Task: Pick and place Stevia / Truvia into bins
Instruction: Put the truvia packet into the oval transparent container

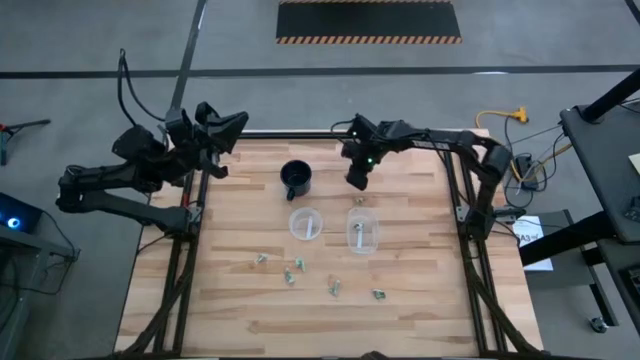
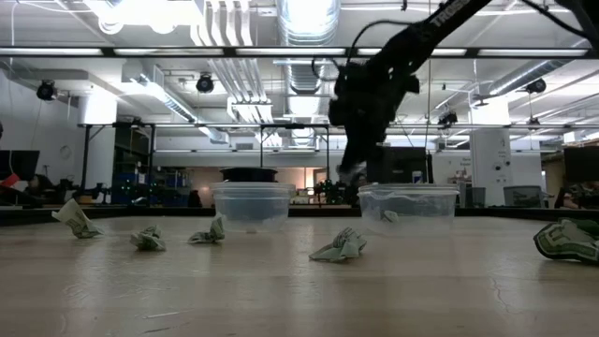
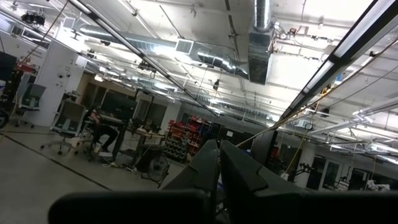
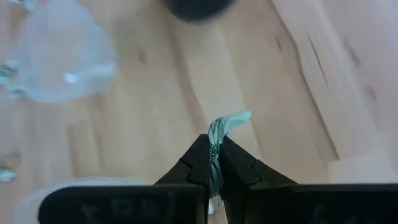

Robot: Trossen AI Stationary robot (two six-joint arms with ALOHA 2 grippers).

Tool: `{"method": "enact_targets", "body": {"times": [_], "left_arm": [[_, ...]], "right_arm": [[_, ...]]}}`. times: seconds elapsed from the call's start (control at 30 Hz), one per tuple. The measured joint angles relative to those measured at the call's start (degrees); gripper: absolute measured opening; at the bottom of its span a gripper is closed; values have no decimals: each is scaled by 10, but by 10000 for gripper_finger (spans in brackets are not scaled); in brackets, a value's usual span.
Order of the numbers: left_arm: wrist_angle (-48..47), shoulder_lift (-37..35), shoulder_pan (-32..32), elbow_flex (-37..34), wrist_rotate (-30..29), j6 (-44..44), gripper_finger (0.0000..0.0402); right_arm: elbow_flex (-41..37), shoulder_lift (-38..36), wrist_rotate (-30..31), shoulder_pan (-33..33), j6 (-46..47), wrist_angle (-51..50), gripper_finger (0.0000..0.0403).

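Pinching packet upright, right claw.

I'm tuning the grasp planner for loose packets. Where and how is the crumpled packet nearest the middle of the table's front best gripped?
Grip that packet across its raised crumpled ridge, coming straight down from above. It lies low on the wood with folds standing up, apart from its neighbours, so the fingers probably need something proud to pinch rather than a flat edge.
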Motion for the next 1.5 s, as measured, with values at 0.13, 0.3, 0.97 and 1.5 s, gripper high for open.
{"method": "enact_targets", "body": {"times": [0.13, 0.3, 0.97, 1.5], "left_arm": [[0, 2, 0, 0, 0, 0, 2], [0, 2, 0, 0, 1, 0, 2], [-3, 5, 0, -10, 50, -59, 2], [-6, 2, 0, -11, 50, -54, 2]], "right_arm": [[0, -48, 0, 17, 24, 6, 9], [-4, -101, 3, 44, 66, 17, 9], [-7, -193, 126, 227, 186, -10, 9], [-167, -301, 169, 297, 250, 89, 9]]}}
